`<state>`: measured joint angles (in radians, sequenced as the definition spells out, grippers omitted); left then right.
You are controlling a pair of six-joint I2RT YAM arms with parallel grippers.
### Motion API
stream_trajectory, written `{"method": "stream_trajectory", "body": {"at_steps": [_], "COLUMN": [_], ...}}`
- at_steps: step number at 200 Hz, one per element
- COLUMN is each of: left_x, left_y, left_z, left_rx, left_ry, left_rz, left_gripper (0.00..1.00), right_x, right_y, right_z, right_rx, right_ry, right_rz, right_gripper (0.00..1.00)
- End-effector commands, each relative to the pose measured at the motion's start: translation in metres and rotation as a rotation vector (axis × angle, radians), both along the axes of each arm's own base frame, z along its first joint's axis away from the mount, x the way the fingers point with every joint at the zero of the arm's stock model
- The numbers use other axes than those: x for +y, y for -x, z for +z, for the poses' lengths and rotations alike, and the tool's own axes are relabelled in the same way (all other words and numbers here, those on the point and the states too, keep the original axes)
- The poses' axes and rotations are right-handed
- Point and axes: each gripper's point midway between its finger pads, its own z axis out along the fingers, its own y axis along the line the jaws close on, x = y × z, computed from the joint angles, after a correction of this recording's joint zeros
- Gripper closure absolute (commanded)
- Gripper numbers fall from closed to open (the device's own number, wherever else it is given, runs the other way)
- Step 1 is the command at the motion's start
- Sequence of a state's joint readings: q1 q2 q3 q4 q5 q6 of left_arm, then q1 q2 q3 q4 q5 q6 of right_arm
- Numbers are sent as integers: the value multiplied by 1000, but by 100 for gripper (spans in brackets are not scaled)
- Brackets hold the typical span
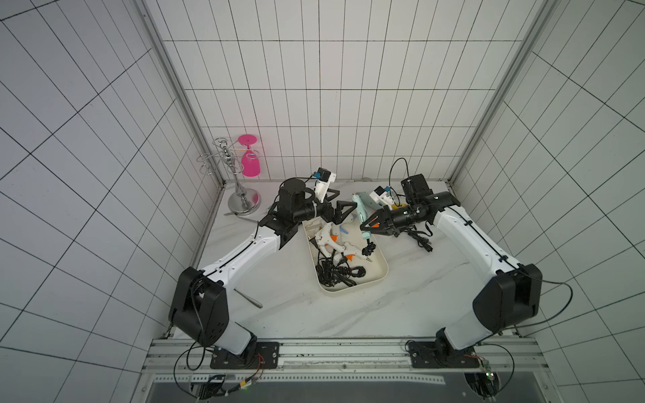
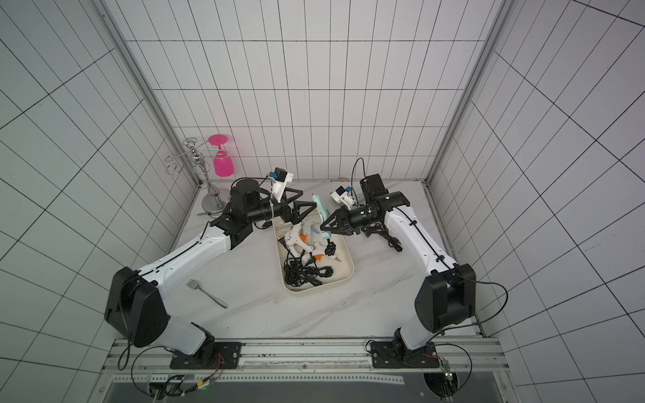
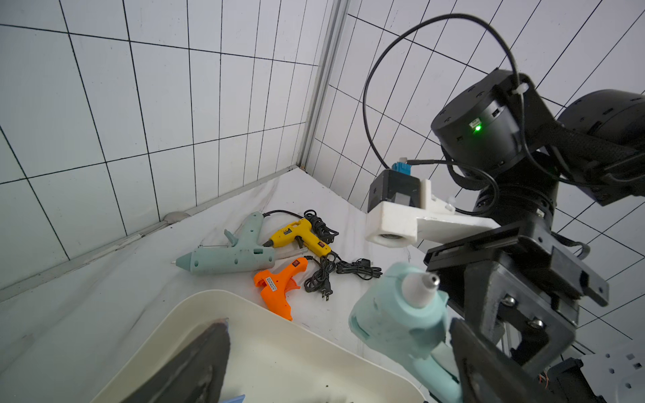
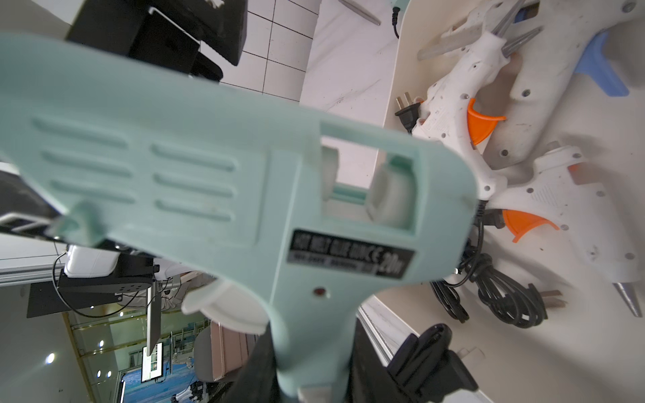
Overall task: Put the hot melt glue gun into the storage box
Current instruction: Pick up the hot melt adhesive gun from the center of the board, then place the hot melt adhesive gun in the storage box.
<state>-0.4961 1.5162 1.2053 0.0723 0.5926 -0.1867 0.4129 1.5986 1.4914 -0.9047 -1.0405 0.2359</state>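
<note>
Gripping the mint-green hot melt glue gun by its handle, the right gripper has its jaws clenched on it. The gun is in the air above the far right corner of the storage box, not yet inside, with its nozzle pointing toward the left wrist camera. The right wrist view shows its body filling most of the frame, with the box beneath it.

The left gripper hangs over the far left end of the box, jaws released and spread wide, grasping nothing.

Inside the cream-white box lie several white glue guns with orange and blue triggers, and a tangle of black cords at the near end.

On the tabletop at the far right, the left wrist view shows three loose guns: a mint one, a yellow one and an orange one. A fork lies near the left arm, and a pink glass hangs upside down on a chrome rack at the far left.
</note>
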Motion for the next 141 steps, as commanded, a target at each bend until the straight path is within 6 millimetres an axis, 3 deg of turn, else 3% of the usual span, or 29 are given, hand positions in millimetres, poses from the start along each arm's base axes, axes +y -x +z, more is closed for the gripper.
{"method": "stream_trajectory", "body": {"at_steps": [1,21,41,84,109,141], "left_x": [9,36,76,133,151,165], "left_y": [-7,-18,-28,-23,-21,-20], "left_z": [-12,-30,-51,-55,-59,-64], "left_rx": [1,27,72,53,76,97], "left_ry": [-43,-136,-254,-362,-403,-434], "left_rz": [72,228,432,678,735,784], "left_gripper": [1,1,1,1,1,1], "right_x": [-6,-13,-15,-6,2,-22], "right_y": [-10,-24,-36,-47,-50,-73], "right_z": [-11,-36,-56,-104,-130,-166], "right_rx": [-48,-58,-41,-60,-69,-104], "right_ry": [118,226,289,486,578,806], "right_rz": [-11,-37,-54,12,53,-7], "right_gripper": [95,95,96,96,99,95]}}
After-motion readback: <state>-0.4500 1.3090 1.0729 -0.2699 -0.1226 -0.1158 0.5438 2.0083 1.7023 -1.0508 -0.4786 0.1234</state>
